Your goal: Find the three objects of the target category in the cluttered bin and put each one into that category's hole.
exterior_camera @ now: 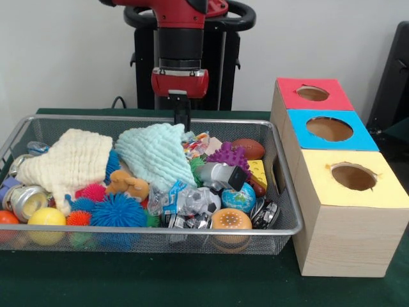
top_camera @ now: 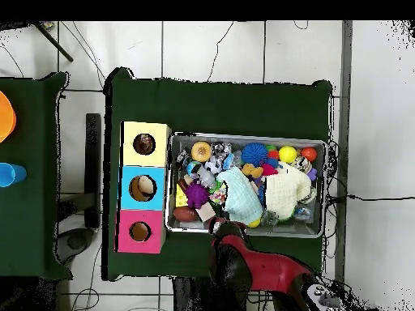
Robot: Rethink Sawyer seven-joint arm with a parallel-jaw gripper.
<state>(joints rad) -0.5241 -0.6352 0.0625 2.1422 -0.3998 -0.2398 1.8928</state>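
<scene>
A wire mesh bin (exterior_camera: pixel 153 234) holds a jumble of things. Among them are a cream cloth (exterior_camera: pixel 73 160), a mint cloth (exterior_camera: pixel 156 152), a purple spiky ball (exterior_camera: pixel 228 155), a brown football (exterior_camera: pixel 249 148), a blue spiky ball (exterior_camera: pixel 118 211), a globe ball (exterior_camera: pixel 240 198) and a burger toy (exterior_camera: pixel 231 220). My gripper (exterior_camera: pixel 183 116) hangs over the bin's far rim, just behind the mint cloth and apart from it. From overhead, the gripper (top_camera: pixel 220 227) is at the bin's (top_camera: pixel 243 137) lower edge. It holds nothing that I can see.
Three wooden boxes stand in a row beside the bin, each with a round hole on top: red (exterior_camera: pixel 313 93), blue (exterior_camera: pixel 330 129) and yellow (exterior_camera: pixel 353 176). Metal cans (exterior_camera: pixel 25 199) and a yellow ball (exterior_camera: pixel 46 217) lie at the bin's left end. A green cloth covers the table (exterior_camera: pixel 192 281).
</scene>
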